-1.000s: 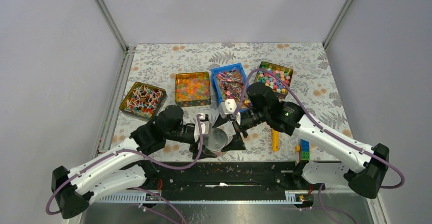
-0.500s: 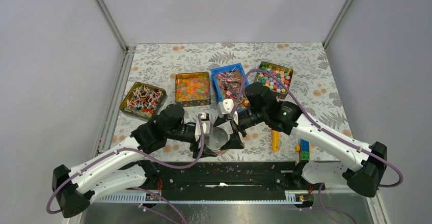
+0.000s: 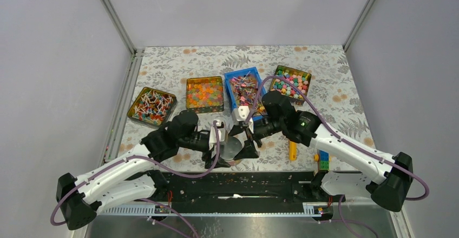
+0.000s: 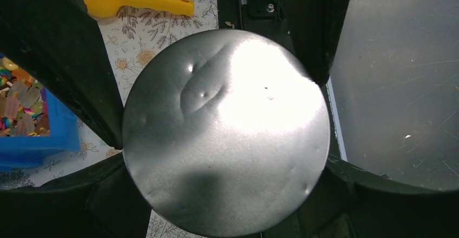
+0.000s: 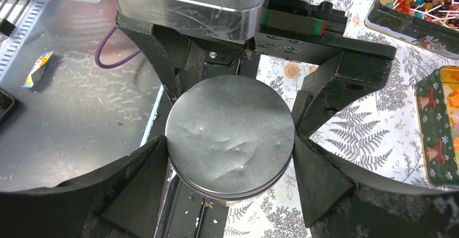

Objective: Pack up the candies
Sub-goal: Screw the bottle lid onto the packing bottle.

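Jaws of left gripper clamp round metal tin at near centre, right gripper jaws flank its rim, squeeze unclear; candies sit in far blue bin, probably light, crinkly, slippery, so pinch mid-wrapper.

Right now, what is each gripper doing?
Left gripper: shut on the round metal tin.
Right gripper: jaws flank the same tin; clamped or not cannot be told.
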